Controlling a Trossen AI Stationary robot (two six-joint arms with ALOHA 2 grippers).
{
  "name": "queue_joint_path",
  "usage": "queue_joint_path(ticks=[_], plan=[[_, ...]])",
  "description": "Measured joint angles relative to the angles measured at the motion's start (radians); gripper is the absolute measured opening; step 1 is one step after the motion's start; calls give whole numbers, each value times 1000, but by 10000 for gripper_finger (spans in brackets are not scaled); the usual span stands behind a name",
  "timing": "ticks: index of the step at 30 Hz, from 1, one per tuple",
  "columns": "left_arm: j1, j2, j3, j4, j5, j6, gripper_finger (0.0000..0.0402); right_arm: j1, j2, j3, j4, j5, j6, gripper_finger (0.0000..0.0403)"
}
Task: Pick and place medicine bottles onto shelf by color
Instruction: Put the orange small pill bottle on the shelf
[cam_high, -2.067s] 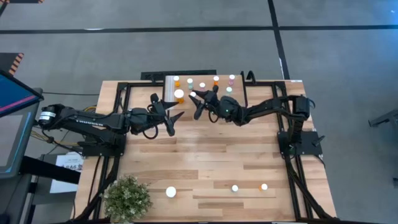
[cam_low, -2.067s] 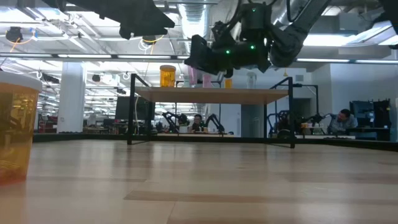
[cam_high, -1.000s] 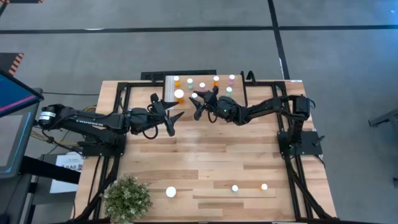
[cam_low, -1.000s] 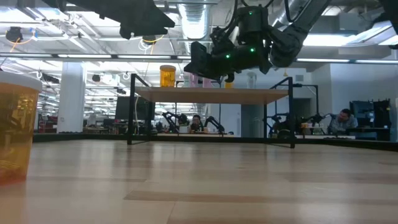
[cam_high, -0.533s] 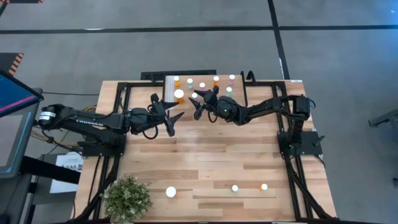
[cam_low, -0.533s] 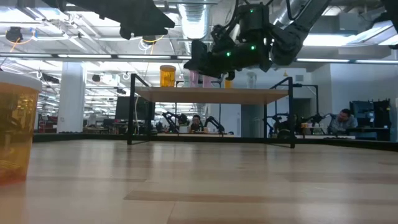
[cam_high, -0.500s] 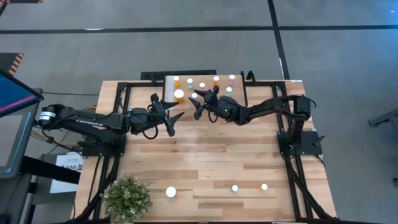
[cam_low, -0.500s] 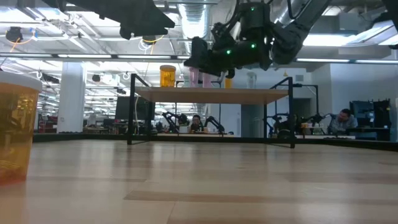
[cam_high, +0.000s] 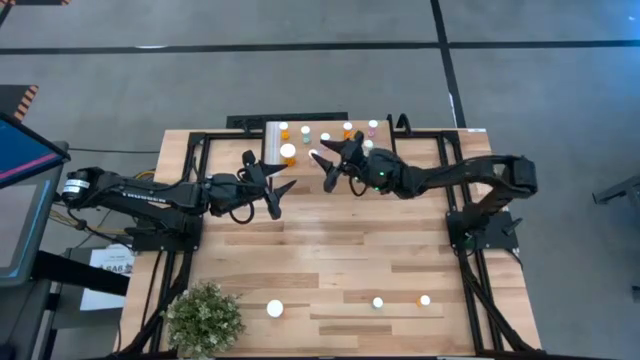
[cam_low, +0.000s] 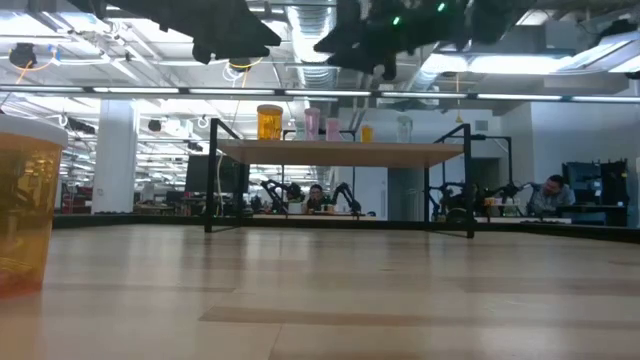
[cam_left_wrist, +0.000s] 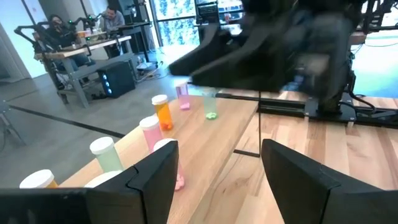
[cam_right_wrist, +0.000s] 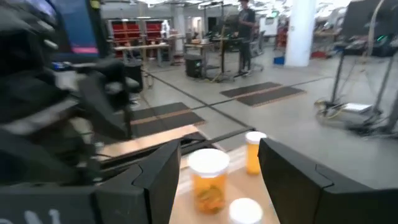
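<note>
Right gripper (cam_high: 331, 160) hovers above the shelf (cam_high: 330, 150), fingers wide and empty, clear of the sorted bottles (cam_low: 269, 122); left gripper (cam_high: 266, 187) waits alongside, fingers apart.

From above we see the shelf (cam_high: 385, 150) at the table's (cam_high: 330, 250) far edge, carrying small white-capped medicine bottles (cam_high: 305, 132). Our right pincer (cam_high: 334, 160) hangs over the shelf with its fingers apart and nothing between them. Our left pincer (cam_high: 267, 186) hovers open just beside the shelf. Three bottles (cam_high: 377, 302) and a potted plant (cam_high: 205, 318) sit near the front edge.
</note>
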Motion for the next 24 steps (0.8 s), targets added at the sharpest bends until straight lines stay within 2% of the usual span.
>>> queue_joint_path(ticks=[6, 11, 17, 24], plan=[[0, 0, 0, 1, 0, 0, 221, 55, -163, 0, -194, 0, 87, 236], [0, 0, 0, -14, 0, 0, 221, 144, -324, 0, -276, -4, 98, 235], [0, 0, 0, -13, 0, -1, 221, 272, -526, 0, -292, -5, 98, 235], [0, 0, 0, -3, 0, -10, 221, 346, -643, 0, -296, -5, 98, 235]])
